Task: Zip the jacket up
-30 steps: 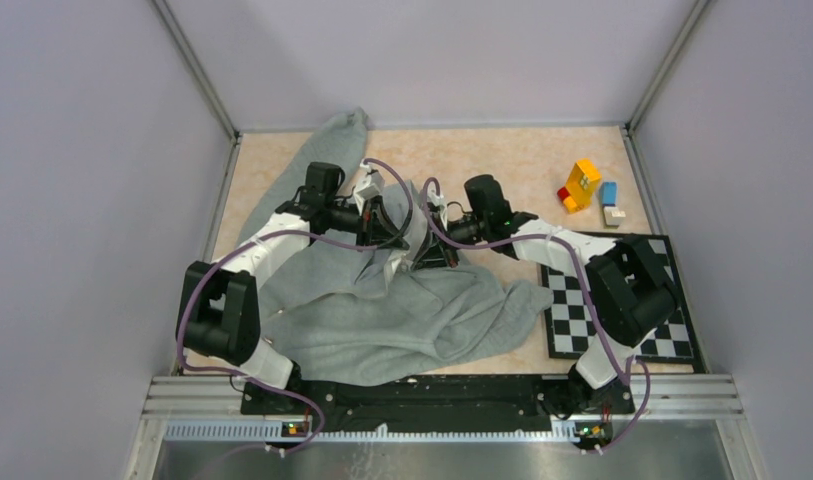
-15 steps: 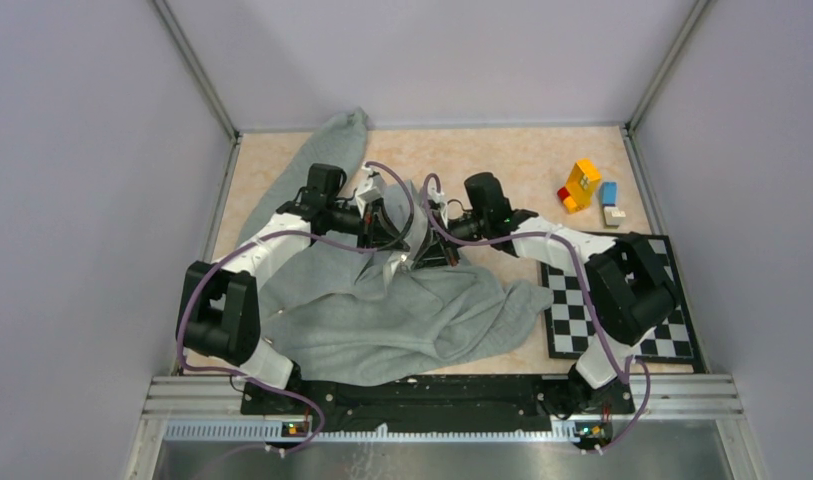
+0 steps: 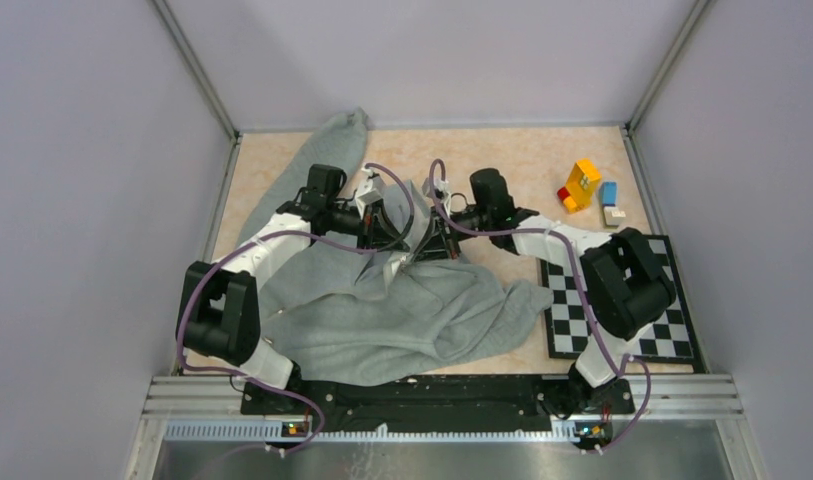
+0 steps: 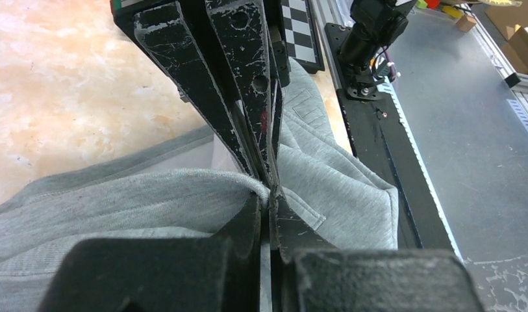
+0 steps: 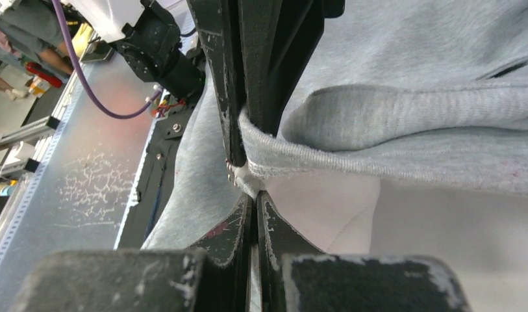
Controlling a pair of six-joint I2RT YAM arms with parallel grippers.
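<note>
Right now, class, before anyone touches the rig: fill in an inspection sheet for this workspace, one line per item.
Surface: beige mottled table, no spills seen.
Job's things: grey jacket, rumpled, covering the left and middle; white lining shows at the pinched edges.
Clutter: checkerboard at the right; coloured blocks beyond it.
Grippers: left gripper and right gripper are each shut on a jacket edge, tips close together.
Cables: purple cables run along both arms.
Surroundings: plain lilac walls; metal rail at the near edge.
</note>
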